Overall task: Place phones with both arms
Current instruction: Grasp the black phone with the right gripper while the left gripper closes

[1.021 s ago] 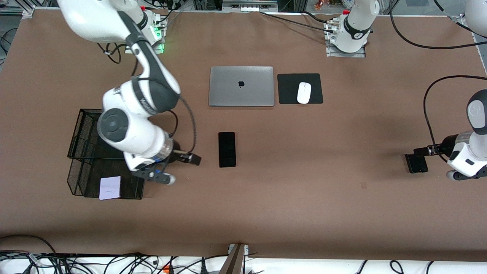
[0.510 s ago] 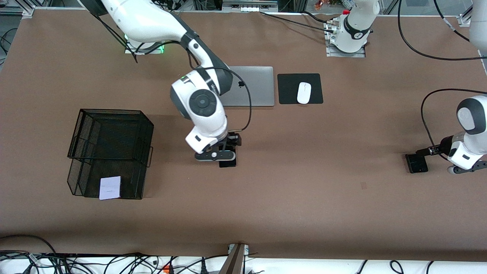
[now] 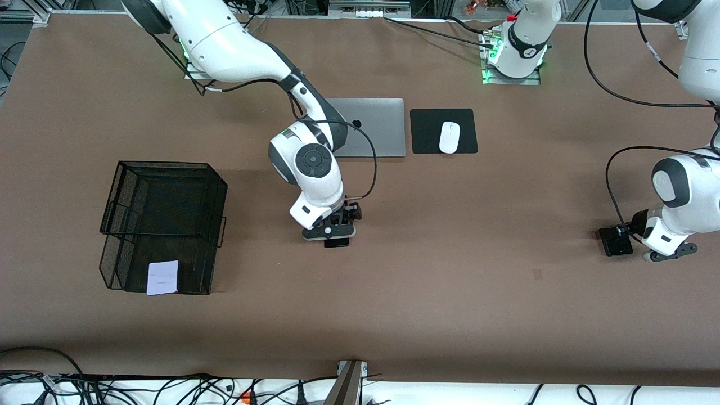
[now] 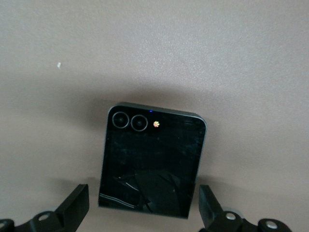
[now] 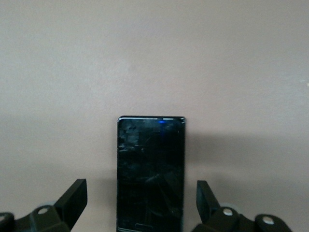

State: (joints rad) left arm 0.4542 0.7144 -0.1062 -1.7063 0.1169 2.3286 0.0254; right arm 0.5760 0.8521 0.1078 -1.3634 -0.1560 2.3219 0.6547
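Front view shows you the slim black phone (image 3: 336,242) at frame centre, mostly hidden under the right gripper (image 3: 332,232), jaws wide and empty, which has come down since a moment ago. At right edge, the folded black phone (image 3: 615,242) lies below the left gripper (image 3: 634,232), jaws spread, empty. The pale phone (image 3: 162,277) sits in the mesh tray (image 3: 163,225).

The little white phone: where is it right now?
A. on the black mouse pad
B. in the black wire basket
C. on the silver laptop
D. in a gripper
B: the front view shows the little white phone lying in the lower tray of the black wire basket, toward the right arm's end of the table, with neither gripper near it.
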